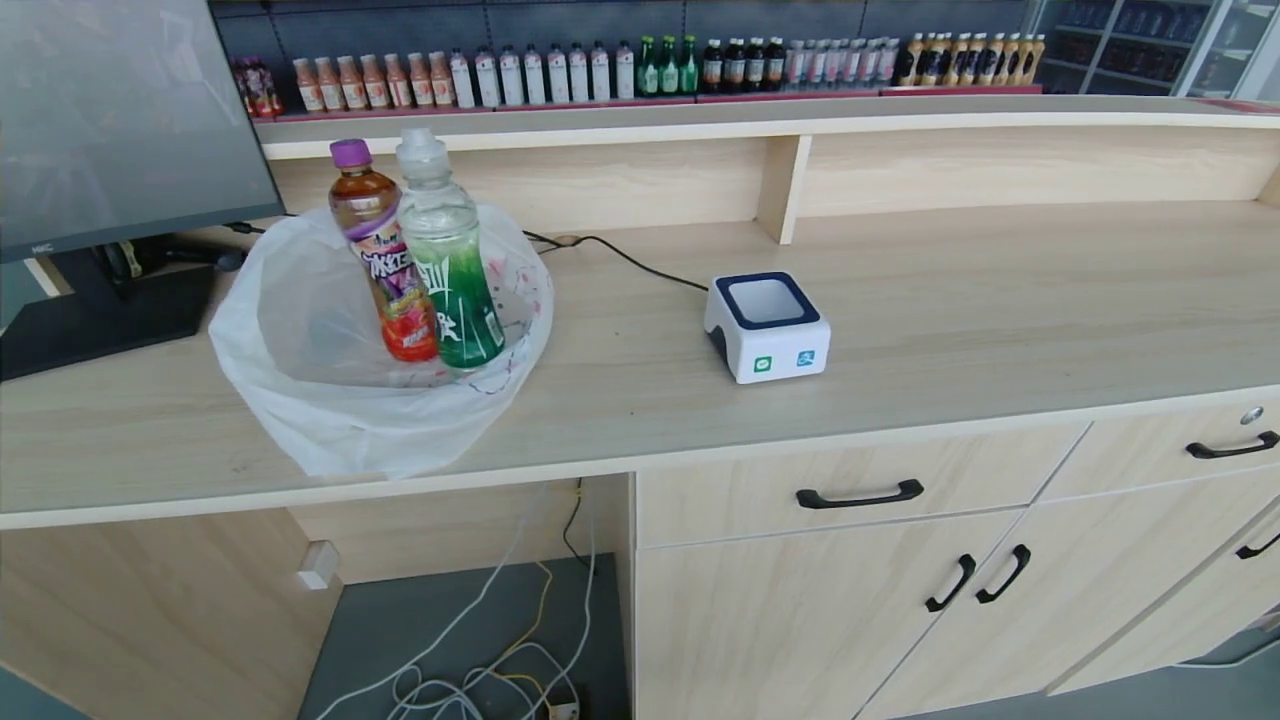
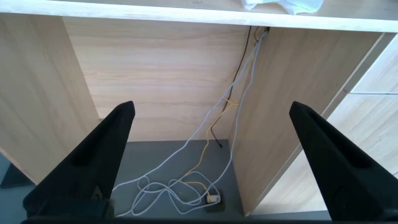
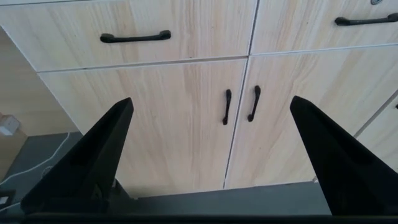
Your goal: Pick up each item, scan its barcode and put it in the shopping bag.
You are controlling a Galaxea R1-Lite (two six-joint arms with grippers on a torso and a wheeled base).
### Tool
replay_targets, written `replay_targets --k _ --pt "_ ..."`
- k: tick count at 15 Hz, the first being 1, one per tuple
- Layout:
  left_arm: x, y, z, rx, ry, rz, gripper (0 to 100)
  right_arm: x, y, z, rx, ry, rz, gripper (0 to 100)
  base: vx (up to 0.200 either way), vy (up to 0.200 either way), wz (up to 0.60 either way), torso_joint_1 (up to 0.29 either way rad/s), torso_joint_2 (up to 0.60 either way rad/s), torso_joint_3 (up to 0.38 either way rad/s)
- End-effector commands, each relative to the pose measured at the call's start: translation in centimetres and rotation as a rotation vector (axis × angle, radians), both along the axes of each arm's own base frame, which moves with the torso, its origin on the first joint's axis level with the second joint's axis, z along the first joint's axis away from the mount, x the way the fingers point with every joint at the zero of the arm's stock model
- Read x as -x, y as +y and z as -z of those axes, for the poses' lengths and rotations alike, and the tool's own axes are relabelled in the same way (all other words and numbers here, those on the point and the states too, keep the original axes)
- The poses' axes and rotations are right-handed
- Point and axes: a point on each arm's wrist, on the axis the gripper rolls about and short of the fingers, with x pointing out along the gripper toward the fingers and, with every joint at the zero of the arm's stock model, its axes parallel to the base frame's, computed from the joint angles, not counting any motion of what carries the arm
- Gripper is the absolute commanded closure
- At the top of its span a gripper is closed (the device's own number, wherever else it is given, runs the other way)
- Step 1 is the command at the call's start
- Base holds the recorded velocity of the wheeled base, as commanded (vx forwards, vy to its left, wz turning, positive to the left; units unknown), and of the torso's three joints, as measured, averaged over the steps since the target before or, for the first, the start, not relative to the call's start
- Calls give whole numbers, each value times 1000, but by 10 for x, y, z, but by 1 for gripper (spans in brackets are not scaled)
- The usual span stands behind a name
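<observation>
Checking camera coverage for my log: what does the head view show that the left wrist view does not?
Head view only: the purple-capped bottle and the green-labelled bottle standing in the shopping bag, plus the barcode scanner and the monitor. Left wrist view only: the left tool, open, facing the recess under the counter. Both: part of the shopping bag, the counter's front edge and the cables on the floor.
</observation>
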Motion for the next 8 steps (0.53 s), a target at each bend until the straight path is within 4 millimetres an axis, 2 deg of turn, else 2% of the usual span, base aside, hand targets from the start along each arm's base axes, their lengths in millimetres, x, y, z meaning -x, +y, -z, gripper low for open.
replay_targets --k 1,4,8 --pt "0 0 0 0 -1 0 0 0 0 0 3 1 -2 0 0 -200 0 7 12 -2" --pt "0 0 0 0 1 0 0 0 0 0 6 1 -2 0 0 -200 0 2 1 2" --pt "0 0 0 -5 -1 0 0 0 0 0 5 1 -1 0 0 0 0 0 0 0"
